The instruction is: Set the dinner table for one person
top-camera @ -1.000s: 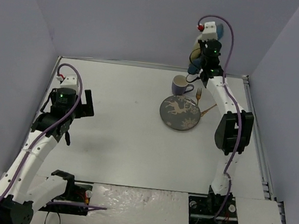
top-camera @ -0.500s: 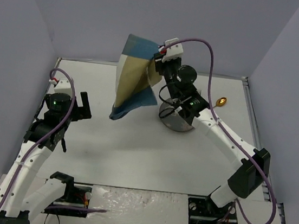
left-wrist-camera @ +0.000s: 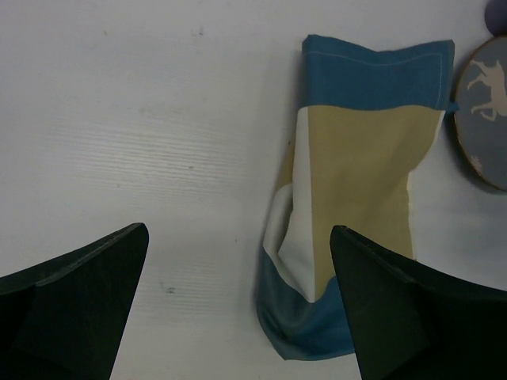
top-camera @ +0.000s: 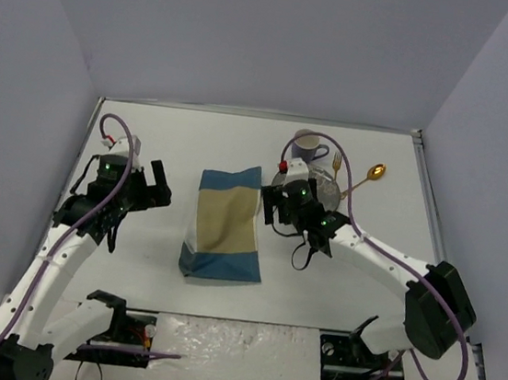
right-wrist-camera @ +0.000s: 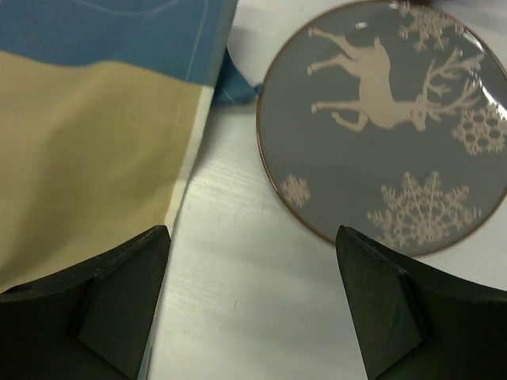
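Note:
A blue-and-tan banded placemat (top-camera: 224,223) lies folded and rumpled on the white dinner table (top-camera: 149,140), left of the grey reindeer plate (top-camera: 327,192). My right gripper (top-camera: 268,208) hovers open over the gap between the placemat's right edge (right-wrist-camera: 95,142) and the plate (right-wrist-camera: 380,127), with nothing between its fingers (right-wrist-camera: 103,301). My left gripper (top-camera: 147,191) is open just left of the placemat (left-wrist-camera: 364,158), holding nothing. A purple mug (top-camera: 310,146), a gold fork (top-camera: 337,166) and a gold spoon (top-camera: 373,174) lie behind and right of the plate.
The right forearm (top-camera: 367,250) crosses the table right of the placemat and covers part of the plate. Grey walls close in the table on three sides. In the left wrist view the plate's edge (left-wrist-camera: 487,103) shows at far right.
The right gripper swung the placemat from the back of the table, laid it down left of the plate and opened. The left gripper shifted slightly toward the placemat.

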Controlling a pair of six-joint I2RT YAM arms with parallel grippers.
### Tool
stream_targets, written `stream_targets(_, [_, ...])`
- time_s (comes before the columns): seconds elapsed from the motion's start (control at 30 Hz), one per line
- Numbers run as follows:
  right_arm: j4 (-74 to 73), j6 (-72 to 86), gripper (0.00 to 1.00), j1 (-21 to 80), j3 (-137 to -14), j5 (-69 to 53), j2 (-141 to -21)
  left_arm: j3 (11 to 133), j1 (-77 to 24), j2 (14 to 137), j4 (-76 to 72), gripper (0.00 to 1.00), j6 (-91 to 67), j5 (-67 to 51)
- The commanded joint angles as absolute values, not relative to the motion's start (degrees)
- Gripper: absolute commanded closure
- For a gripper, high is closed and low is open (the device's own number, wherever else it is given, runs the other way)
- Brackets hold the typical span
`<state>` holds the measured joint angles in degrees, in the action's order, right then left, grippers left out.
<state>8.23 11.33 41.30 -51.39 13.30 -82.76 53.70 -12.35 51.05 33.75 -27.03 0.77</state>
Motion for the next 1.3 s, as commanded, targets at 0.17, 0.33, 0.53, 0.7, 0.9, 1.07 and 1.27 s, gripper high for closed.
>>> stream_targets(0.17, [6.6,20.7,0.15,36.3,-44.7,14.3,-67.5,58.7,-41.2,64.4,31.7,0.03,-26.7,3.0])
stream_targets(0.33, [2.1,28.6,0.11,26.8,-41.5,14.7,-61.5,64.3,-56.4,75.0,30.9,0.03,-21.3,9.8])
stream_targets(0.53, [-2.0,32.4,0.07,20.0,-38.2,13.0,-54.7,70.7,-65.5,87.6,33.0,0.07,-15.9,12.2])
stream_targets(0.7, [-3.8,32.7,0.06,14.8,-35.9,10.8,-50.2,73.2,-68.7,94.8,34.1,0.11,-11.8,12.1])
stream_targets(0.9, [-4.5,32.6,0.06,12.5,-34.9,9.5,-48.6,73.6,-70.8,99.5,36.7,0.15,-9.9,11.6])
stream_targets(1.07, [-4.5,32.6,0.06,12.1,-34.6,9.2,-48.2,73.5,-70.8,102.7,36.5,0.25,-9.5,12.8])
stream_targets(1.27, [-4.5,32.3,0.06,12.0,-34.5,9.2,-48.0,75.4,-70.9,106.9,37.5,0.34,-8.3,14.8])
